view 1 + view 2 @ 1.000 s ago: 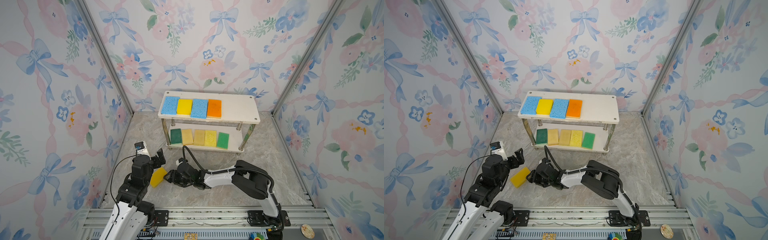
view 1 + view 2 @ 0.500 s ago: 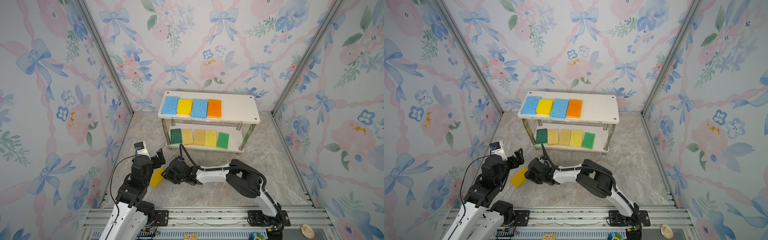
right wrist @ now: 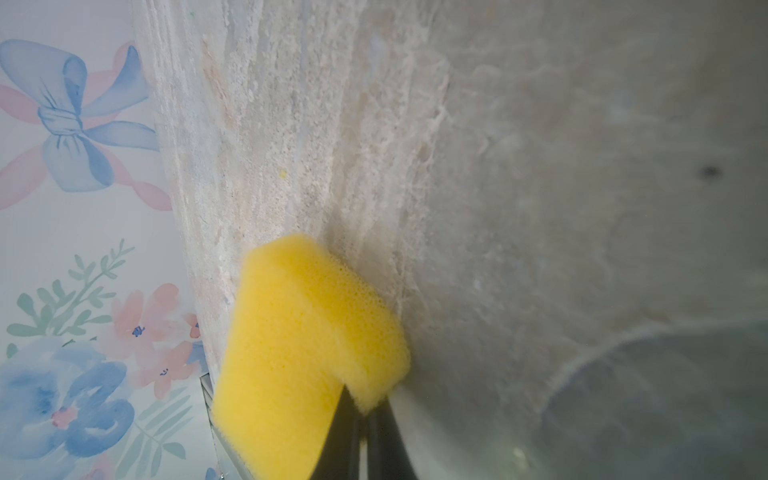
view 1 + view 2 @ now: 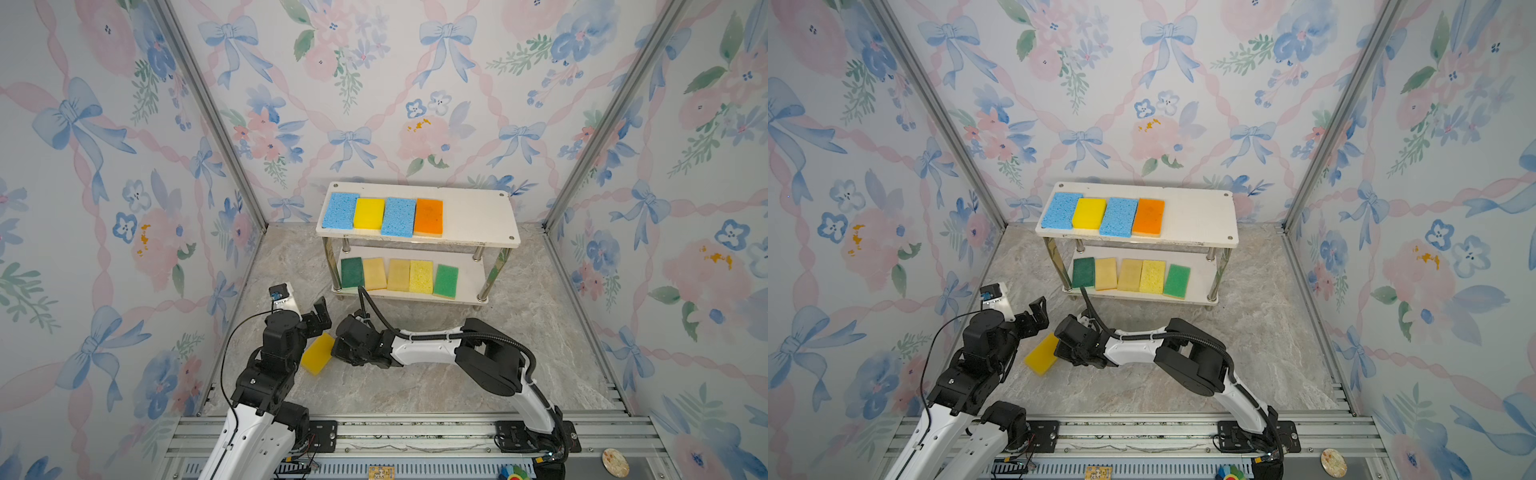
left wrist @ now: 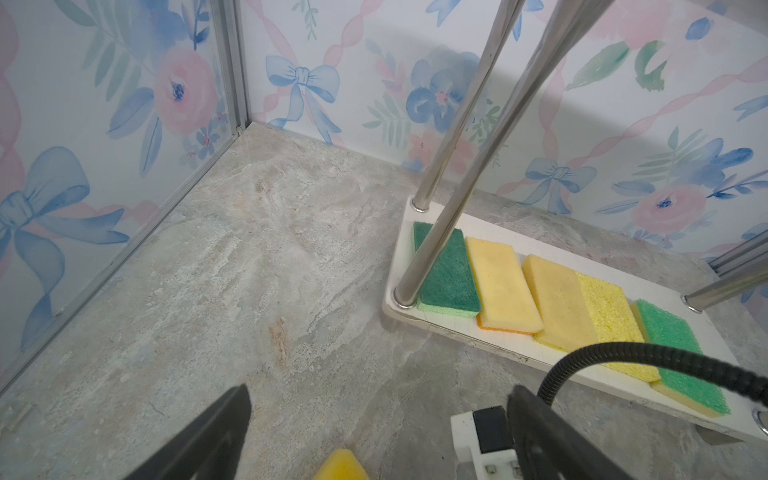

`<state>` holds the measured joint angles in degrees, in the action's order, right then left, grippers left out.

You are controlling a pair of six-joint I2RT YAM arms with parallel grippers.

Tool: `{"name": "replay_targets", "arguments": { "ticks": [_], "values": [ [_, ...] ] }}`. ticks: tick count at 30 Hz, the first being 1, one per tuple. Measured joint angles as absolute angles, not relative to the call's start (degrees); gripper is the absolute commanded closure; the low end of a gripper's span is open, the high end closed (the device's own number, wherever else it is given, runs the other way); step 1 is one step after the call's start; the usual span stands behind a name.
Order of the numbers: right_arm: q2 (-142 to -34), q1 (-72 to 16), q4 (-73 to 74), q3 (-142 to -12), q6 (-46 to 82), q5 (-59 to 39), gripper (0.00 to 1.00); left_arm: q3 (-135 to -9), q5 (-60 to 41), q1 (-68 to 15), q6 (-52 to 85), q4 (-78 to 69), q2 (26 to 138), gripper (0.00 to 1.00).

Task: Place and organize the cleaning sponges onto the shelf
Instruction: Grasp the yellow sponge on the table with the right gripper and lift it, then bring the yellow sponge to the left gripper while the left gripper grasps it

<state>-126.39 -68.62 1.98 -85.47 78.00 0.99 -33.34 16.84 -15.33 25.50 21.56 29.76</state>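
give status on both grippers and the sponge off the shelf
Right gripper shut on yellow sponge corner, low at the floor. Left gripper open, close beside it. Shelf top board has room at its right end.

We read no text, numbers, brand marks or signs in any view. The cleaning sponges (image 4: 429,216) and the shelf (image 4: 478,216) show plain faces, with no print we can make out. The small yellow board (image 4: 381,472) on the front rail has markings too small for us to read. The camera module (image 4: 279,292) on the left arm shows a blue patch, nothing legible. The round disc (image 4: 615,462) by the rail has a blotchy pattern only.
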Motion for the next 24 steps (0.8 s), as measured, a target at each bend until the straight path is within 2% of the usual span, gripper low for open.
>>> {"name": "replay_targets", "arguments": {
  "ticks": [5, 12, 15, 19, 24],
  "values": [
    [-119.2, -68.0, -0.3, -78.7, 74.0, 3.0, 0.95, -33.3, 15.7, -15.3, 25.5, 21.6, 29.6, 0.02],
    [-100.7, -66.2, -7.1, -65.6, 64.6, 6.1, 0.96, -33.3, 8.3, -15.4, 24.4, 20.6, 30.9, 0.02],
    [-91.2, -64.3, -12.7, -60.3, 58.7, 7.4, 0.96, -33.6, 0.5, -15.4, 24.5, 19.2, 34.7, 0.02],
    [-79.7, -60.1, -20.8, -56.3, 50.0, 7.8, 0.96, -34.8, -14.6, -15.4, 25.7, 17.0, 44.9, 0.02],
    [-66.8, -50.3, -29.8, -55.1, 39.1, 1.4, 0.96, -34.4, -34.8, -16.0, 30.4, 13.0, 52.9, 0.02]
  ]
}}
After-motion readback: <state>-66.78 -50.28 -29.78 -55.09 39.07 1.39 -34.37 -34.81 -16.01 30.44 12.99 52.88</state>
